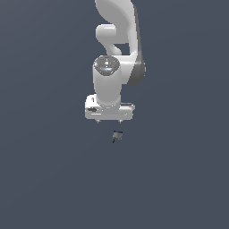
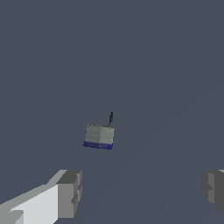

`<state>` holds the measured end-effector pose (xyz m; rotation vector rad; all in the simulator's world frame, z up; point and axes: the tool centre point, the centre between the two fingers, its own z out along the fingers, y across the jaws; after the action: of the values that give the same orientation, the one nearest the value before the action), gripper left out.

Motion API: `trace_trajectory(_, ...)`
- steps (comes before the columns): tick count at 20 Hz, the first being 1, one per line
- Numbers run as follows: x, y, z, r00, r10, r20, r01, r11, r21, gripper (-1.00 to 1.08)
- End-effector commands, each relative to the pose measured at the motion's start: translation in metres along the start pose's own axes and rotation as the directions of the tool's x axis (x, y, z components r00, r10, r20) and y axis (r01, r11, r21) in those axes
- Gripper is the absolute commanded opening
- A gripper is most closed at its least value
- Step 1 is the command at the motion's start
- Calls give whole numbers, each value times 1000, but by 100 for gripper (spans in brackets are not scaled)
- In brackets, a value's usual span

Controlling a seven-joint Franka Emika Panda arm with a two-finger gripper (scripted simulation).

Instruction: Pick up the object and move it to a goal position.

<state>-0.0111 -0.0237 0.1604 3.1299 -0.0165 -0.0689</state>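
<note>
The object (image 1: 117, 136) is a tiny light grey block with a blue edge and a thin dark stub, lying on the flat grey floor just in front of and below the gripper (image 1: 109, 121) in the exterior view. In the wrist view the object (image 2: 99, 136) shows as a grey block with a blue edge and a short stub. It lies ahead of the fingertips (image 2: 70, 192), apart from them. The gripper (image 2: 142, 190) is open and empty, its fingers spread wide.
The white arm (image 1: 114, 53) rises behind the gripper in the exterior view. The plain dark grey floor (image 1: 44, 179) surrounds the object, and nothing else shows.
</note>
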Motion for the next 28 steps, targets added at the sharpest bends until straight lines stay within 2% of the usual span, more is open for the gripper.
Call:
trace_trajectory(1, 0, 0, 0, 1000, 0, 0, 0, 1000, 0, 100)
trace_trajectory(10, -1, 16, 0, 999, -33, 5, 33, 999, -33, 100)
trace_trajectory(14, -1, 17, -1, 999, -35, 5, 35, 999, -34, 100)
trace_trajectory(21, 3, 6, 16, 1000, -3, -5, 3, 1000, -25, 100)
trace_trajectory(28, 10, -19, 58, 997, 76, -26, -77, 997, -4, 100)
